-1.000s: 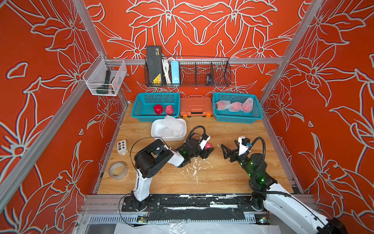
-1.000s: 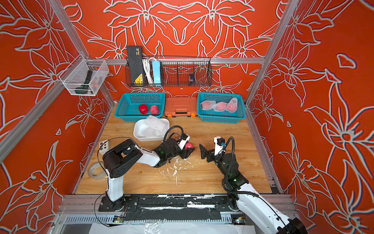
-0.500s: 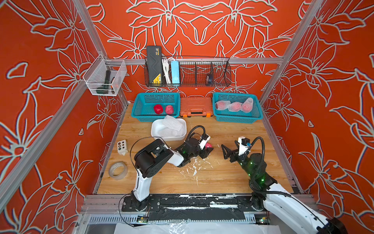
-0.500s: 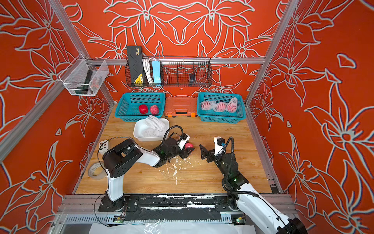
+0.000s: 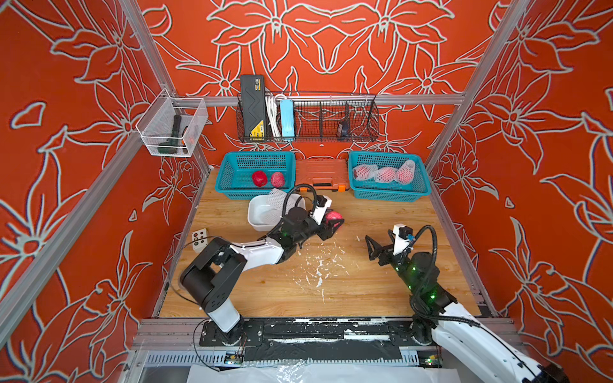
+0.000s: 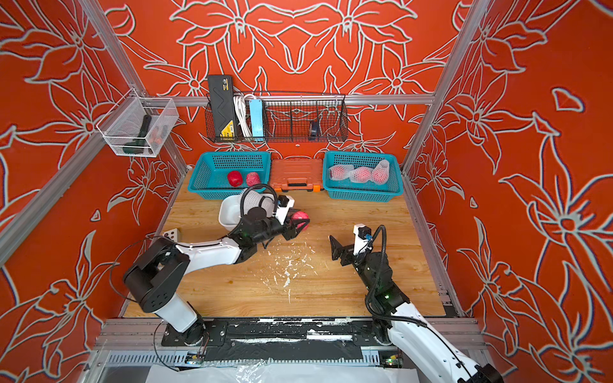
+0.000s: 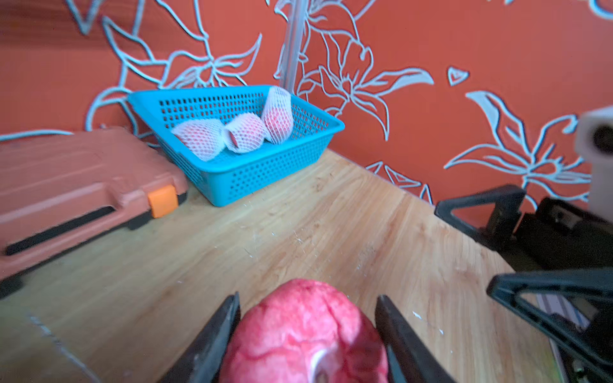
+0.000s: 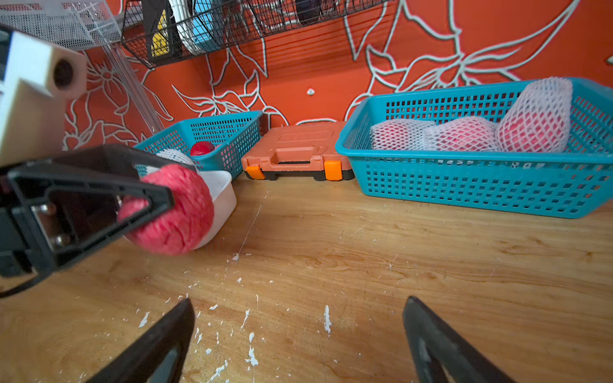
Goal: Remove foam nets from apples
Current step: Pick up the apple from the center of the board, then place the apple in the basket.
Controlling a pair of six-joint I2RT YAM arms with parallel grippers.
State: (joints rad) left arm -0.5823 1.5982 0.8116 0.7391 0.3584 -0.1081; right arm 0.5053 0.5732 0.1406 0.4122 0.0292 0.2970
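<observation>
Holding: my L end effector (image 7: 307, 300) is part-closed on bare apple (image 7: 305, 335), jaws touching both flanks, well above counter (image 5: 331, 291), beside white tub (image 5: 257, 225).
R end effector (image 8: 298, 301): jaws wide, empty, well above counter.
Step (guess): carry apple to left basket (image 5: 255, 194) w/ 2 bare apples (image 5: 259, 178).
How: clear tub rim + basket wall, lower in, release low, no bounce.
Axis: near-round; dimple end faces my wrist cam, core axis along jaws.
Netted apples (image 5: 384, 174): 3 in right basket (image 5: 386, 195); 2 sideways, 1 tilted up.

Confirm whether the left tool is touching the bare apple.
Touching: in the left wrist view, the left tool has both fingers pressed against the apple.
</observation>
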